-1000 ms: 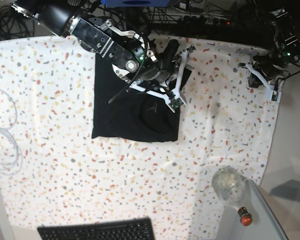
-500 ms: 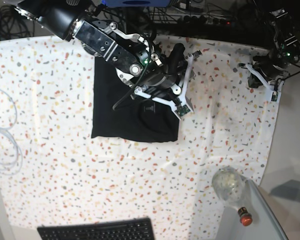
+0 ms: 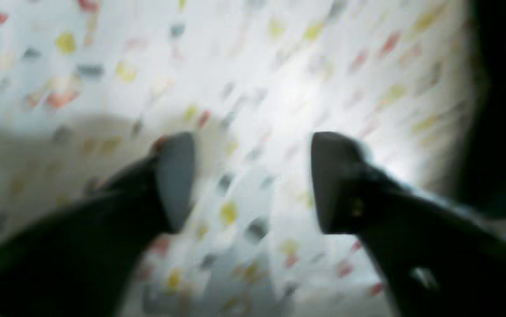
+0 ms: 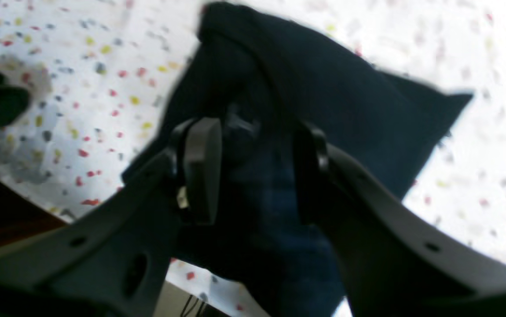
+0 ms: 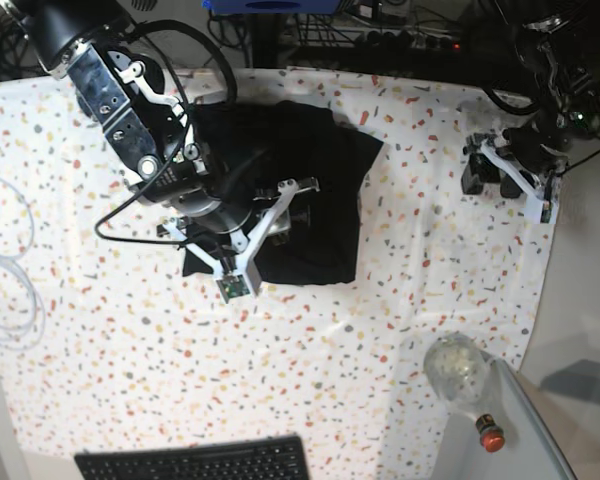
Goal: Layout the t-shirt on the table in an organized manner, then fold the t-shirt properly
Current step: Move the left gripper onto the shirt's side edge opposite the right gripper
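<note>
In the left wrist view we see the left gripper (image 3: 253,185), two dark, matte, wedge-shaped fingers spread apart with nothing between them. Under them lies the table (image 3: 279,79), a white cover flecked with red, yellow and grey, all of it blurred. A black band runs down the right edge; we cannot tell what it is.

In the right wrist view the right gripper (image 4: 257,171) shows two broad grey fingers with flat pads, parted, above the t-shirt (image 4: 323,101), a plain black, soft, folded cloth with a pointed corner toward the right. We cannot tell whether the pads touch the fabric. The speckled table (image 4: 81,88) shows on both sides of the cloth.

The base view gives what the wrist views do not: the whole layout. The black t-shirt (image 5: 315,200) lies as a compact, roughly rectangular bundle on the far middle of the table (image 5: 100,350). The right gripper (image 5: 258,232), white-framed, stands over the shirt's near left part. The left gripper (image 5: 510,170) sits well apart at the table's far right edge. We also see a black keyboard (image 5: 195,462) at the near edge, thin white looped cable (image 5: 5,290) on the left, and a clear crinkled round bottle (image 5: 458,372) with a red cap, near right.
</note>
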Tool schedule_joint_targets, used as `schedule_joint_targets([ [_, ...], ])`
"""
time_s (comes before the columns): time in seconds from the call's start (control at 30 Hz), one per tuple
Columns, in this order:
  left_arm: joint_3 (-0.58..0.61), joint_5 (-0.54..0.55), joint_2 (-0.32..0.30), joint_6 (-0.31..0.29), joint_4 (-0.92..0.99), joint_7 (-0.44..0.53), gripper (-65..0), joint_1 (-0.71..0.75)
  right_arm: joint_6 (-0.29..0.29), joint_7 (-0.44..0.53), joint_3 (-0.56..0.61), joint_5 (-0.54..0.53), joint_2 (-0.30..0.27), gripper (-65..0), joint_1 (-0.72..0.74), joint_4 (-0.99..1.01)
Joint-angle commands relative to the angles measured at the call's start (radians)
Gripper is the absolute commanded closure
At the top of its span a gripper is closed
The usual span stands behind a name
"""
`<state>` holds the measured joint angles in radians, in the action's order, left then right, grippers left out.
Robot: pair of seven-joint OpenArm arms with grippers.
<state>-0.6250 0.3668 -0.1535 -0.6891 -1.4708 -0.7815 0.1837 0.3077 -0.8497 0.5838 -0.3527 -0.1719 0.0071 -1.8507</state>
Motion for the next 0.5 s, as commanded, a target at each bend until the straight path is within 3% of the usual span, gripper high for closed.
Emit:
schedule_joint_targets([
  [0.0,0.0,0.07,-0.011,-0.009,-0.02,0.0,-50.8,-0.011,0.0,0.023,-0.011,0.002,-0.01,-25.5,0.012,-0.017],
  [0.07,0.058,0.183,-0.011,-0.009,-0.02,-0.014,-60.4,-0.011,0.0,0.025,-0.011,0.002,-0.031,-25.5,0.012,-0.017],
  [0.13,0.144,0.237,-0.011,-0.009,-0.02,-0.014,-64.7,-0.01,0.0,0.025,-0.012,0.002,-0.044,-25.5,0.011,-0.017],
  [0.27,0.25,0.248,-0.005,-0.009,-0.017,-0.014,-64.8,-0.019,0.0,0.025,-0.012,0.002,-0.061,-25.5,0.008,-0.017],
  [0.47,0.268,0.251,0.022,-0.009,0.081,-0.014,-64.8,-0.065,0.0,0.025,-0.041,0.002,-0.061,-25.5,-0.011,-0.016],
])
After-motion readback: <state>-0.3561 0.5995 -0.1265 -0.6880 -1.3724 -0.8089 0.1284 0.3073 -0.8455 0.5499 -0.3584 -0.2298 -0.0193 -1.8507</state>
